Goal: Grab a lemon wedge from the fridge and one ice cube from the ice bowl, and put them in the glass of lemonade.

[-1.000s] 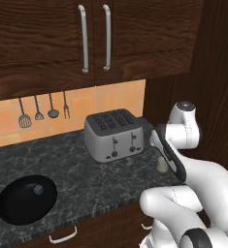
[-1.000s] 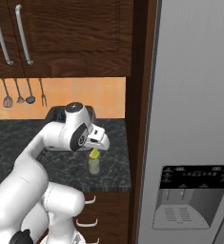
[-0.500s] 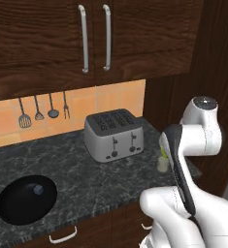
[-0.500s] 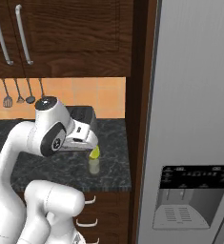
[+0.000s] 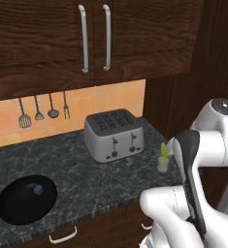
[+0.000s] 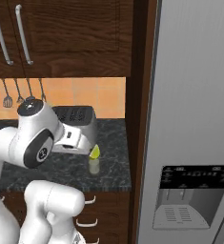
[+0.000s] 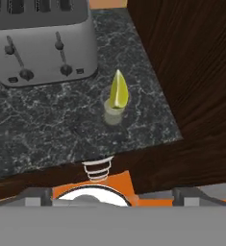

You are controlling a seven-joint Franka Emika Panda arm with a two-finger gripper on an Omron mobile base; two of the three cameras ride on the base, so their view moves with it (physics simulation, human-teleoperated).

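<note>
Lemon wedge (image 7: 118, 91) sits upright in glass of lemonade (image 7: 114, 111) on counter (image 7: 47, 129), ahead of the fingers; finger state cannot be told.

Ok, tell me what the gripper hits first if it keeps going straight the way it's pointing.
Probably the counter, near its front edge. The hand view looks down at it, with the glass holding the lemon wedge a little right of centre and the toaster beyond. Depth is unclear, so it might clip the glass.
</note>
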